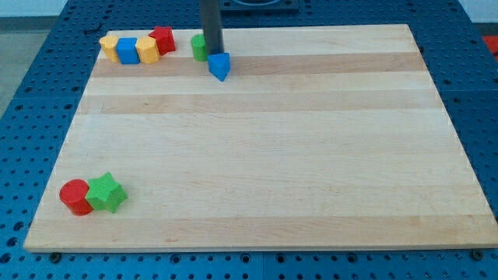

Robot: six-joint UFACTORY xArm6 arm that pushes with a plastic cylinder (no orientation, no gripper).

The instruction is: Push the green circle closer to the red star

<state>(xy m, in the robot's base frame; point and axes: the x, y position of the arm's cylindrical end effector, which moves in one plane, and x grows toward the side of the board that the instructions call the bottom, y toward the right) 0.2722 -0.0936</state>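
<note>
Pale wooden board [257,148] on blue perforated bench. No claw fitted: dark rod only, my tip [212,53] touching right side of green circle block [199,47], near top edge. Red star block [163,39] near, to view's left. Blue triangular block [219,66] just below tip. Judgement: circle light, rigid, slides easily; may roll off tip, so push through centre. No legible writing.
</note>
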